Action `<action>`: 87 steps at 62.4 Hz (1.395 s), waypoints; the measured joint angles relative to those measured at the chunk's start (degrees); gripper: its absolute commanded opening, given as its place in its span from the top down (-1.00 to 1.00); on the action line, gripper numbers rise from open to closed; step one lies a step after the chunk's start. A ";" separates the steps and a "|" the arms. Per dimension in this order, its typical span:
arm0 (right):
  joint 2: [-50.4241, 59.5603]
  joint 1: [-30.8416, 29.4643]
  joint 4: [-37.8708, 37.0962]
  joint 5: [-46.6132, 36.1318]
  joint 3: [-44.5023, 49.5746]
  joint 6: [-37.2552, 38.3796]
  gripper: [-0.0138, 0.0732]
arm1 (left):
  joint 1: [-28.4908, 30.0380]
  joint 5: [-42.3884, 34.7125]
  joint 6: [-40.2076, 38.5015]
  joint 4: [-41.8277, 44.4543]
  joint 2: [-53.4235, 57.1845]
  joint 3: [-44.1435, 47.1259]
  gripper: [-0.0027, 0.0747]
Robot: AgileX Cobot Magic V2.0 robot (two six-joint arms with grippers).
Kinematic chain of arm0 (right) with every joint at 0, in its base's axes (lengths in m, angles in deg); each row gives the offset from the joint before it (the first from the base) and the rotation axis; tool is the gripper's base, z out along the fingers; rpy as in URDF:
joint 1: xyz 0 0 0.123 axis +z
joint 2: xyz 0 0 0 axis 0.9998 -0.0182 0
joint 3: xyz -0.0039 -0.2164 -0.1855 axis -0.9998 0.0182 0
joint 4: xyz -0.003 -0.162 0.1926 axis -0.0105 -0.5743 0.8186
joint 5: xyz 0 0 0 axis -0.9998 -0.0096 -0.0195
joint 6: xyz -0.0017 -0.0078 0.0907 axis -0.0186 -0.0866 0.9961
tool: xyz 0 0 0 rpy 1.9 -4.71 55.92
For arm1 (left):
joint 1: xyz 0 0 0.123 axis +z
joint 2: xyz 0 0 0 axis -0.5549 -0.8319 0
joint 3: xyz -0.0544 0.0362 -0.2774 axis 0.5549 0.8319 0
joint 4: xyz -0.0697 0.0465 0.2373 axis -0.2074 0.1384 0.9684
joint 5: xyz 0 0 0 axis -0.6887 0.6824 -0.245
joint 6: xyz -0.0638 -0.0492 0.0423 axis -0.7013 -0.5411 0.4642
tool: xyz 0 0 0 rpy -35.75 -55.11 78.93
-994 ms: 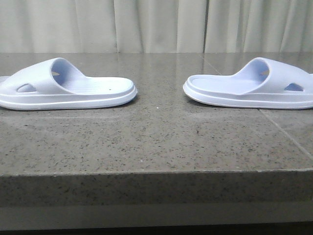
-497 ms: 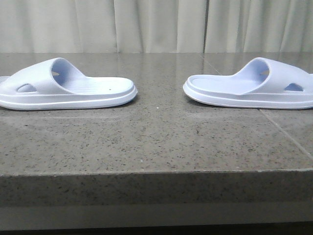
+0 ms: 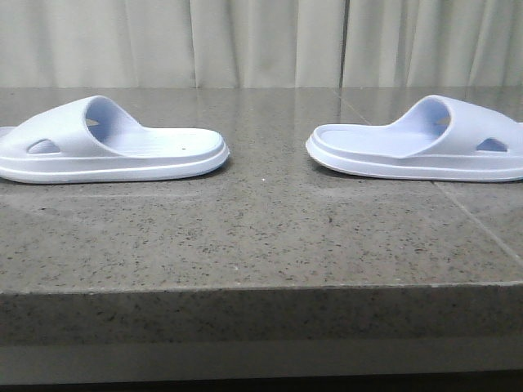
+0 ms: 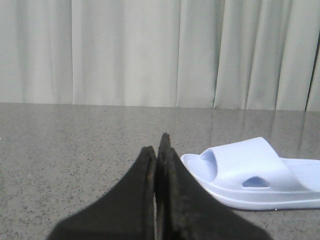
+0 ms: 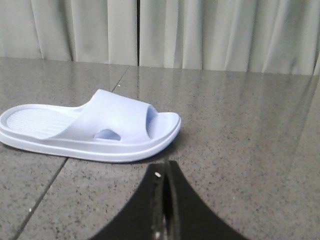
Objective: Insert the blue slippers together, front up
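Nothing has moved in the last second: the slippers [image 3: 114, 143] [image 3: 421, 143] lie flat, heels facing, well apart on the table [image 3: 261, 237]. Left gripper [image 4: 159, 150] and right gripper [image 5: 162, 177] are closed, empty; the task is unstarted

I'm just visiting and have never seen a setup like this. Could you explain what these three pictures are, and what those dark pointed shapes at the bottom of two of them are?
This is a robot with two arms, each ending in a gripper. One camera looks forward over a grey speckled stone table; the other two sit on the arms' wrists. From the front you see a pair of pale blue slippers lying flat and apart, heels toward each other: the left slipper and the right slipper. The dark shapes are the grippers seen from their own cameras: the left gripper and the right gripper. Both are closed, their fingers pressed together, and hold nothing. Each has one slipper lying ahead of it. Pale curtains hang behind.
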 measured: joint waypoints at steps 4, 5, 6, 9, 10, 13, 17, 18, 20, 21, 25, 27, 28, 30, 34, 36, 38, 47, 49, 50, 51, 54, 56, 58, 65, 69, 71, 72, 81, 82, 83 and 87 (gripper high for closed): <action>0.00 0.00 0.00 2.52 -3.57 0.00 0.95 | 0.00 2.59 0.00 -0.14 0.00 -3.40 0.98; 0.00 0.00 0.00 3.07 -4.95 0.00 0.95 | 0.00 3.13 0.00 -0.14 0.00 -4.70 0.98; 0.00 0.00 0.00 3.92 -5.86 0.00 0.95 | 0.00 3.93 0.00 -0.14 0.00 -5.59 0.98; 0.00 0.00 0.00 6.06 -9.16 0.00 0.95 | 0.00 6.00 0.00 -0.14 0.00 -8.87 0.98; 0.00 0.00 0.00 6.74 -10.57 0.00 0.95 | 0.00 6.67 0.00 -0.14 0.00 -9.79 0.98; 0.00 0.00 0.00 9.61 -13.81 0.00 0.95 | 0.00 9.41 0.00 -0.14 0.00 -13.46 0.98; -1.41 0.00 0.00 13.09 -18.66 0.00 0.95 | 0.00 12.87 0.00 -0.14 0.00 -18.12 0.98; -1.83 0.00 0.00 14.05 -19.47 0.00 0.95 | 0.00 13.96 0.00 -0.14 -0.12 -18.89 0.98; -3.42 0.00 0.00 15.71 -21.81 0.00 0.95 | 0.00 15.63 0.00 -0.14 -0.43 -20.80 0.98; -4.03 0.00 0.00 16.32 -22.55 0.00 0.95 | 0.00 16.30 0.00 -0.14 -0.80 -21.91 0.98; -7.48 0.00 0.00 19.25 -25.96 0.00 0.95 | 0.00 19.90 0.00 -0.14 -2.91 -25.34 0.98; -9.33 0.00 0.00 20.66 -27.47 0.00 0.95 | 0.00 21.80 0.00 -0.14 -4.03 -26.57 0.98; -10.07 0.00 0.00 21.39 -28.04 0.00 0.95 | 0.00 23.02 0.00 -0.14 -4.93 -27.48 0.98; -11.94 0.00 0.00 22.59 -29.37 0.00 0.95 | 0.00 25.02 0.00 -0.14 -6.52 -28.87 0.98; -15.67 0.00 0.00 24.45 -31.57 0.00 0.95 | 0.00 28.96 0.00 -0.14 -10.01 -31.36 0.98; -17.45 0.00 0.00 25.02 -32.36 0.00 0.95 | 0.00 30.49 0.00 -0.14 -11.81 -32.03 0.98; -19.16 0.00 0.00 25.56 -32.88 0.00 0.95 | 0.00 32.45 0.00 -0.14 -13.63 -33.03 0.98; -25.36 0.00 0.00 27.55 -33.27 0.00 0.95 | 0.00 37.31 0.00 -0.14 -20.23 -34.62 0.98; -26.33 0.00 0.00 28.14 -33.27 0.00 0.95 | 0.00 37.85 0.00 -0.14 -21.26 -34.62 0.98; -26.77 0.00 0.00 28.37 -33.27 0.00 0.95 | 0.00 38.23 0.00 -0.14 -21.75 -34.62 0.98; -27.42 0.00 0.00 28.65 -33.27 0.00 0.95 | 0.00 38.50 0.00 -0.14 -22.42 -34.62 0.98; -28.82 0.00 0.00 29.10 -33.27 0.00 0.95 | 0.00 38.95 -0.10 -0.14 -23.84 -34.62 0.98; -29.72 0.00 0.00 29.47 -33.27 0.00 0.95 | 0.00 38.95 -0.10 -0.14 -24.73 -34.62 0.98; -30.37 0.00 0.00 29.49 -33.27 0.00 0.95 | 0.00 38.95 -0.10 -0.14 -25.39 -34.62 0.98; -32.57 0.00 0.00 29.81 -33.27 0.00 0.95 | 0.00 38.95 -0.10 -0.14 -27.71 -34.62 0.98; -33.56 0.00 0.00 30.46 -33.27 0.00 0.95 | 0.00 38.95 -0.10 -0.14 -28.94 -34.62 0.98; -33.88 0.00 0.00 30.79 -33.27 0.00 0.95 | 0.00 38.95 -0.10 -0.14 -29.48 -34.62 0.98; -34.02 0.00 0.00 31.05 -33.27 0.00 0.95 | 0.00 38.95 -0.10 -0.14 -29.79 -34.62 0.98; -34.52 0.00 0.00 31.60 -33.27 0.00 0.88 | 0.00 38.95 -0.10 -0.14 -31.38 -34.62 0.84; -34.52 0.00 0.00 31.71 -33.27 0.00 0.83 | 0.00 38.95 -0.10 -0.14 -31.49 -34.62 0.76; -34.52 0.00 0.00 31.68 -33.27 0.00 0.79 | 0.00 38.95 -0.10 -0.14 -31.60 -34.62 0.70; -34.52 0.00 0.00 32.00 -33.27 0.00 0.56 | 0.00 38.95 -0.10 -0.14 -31.99 -34.62 0.36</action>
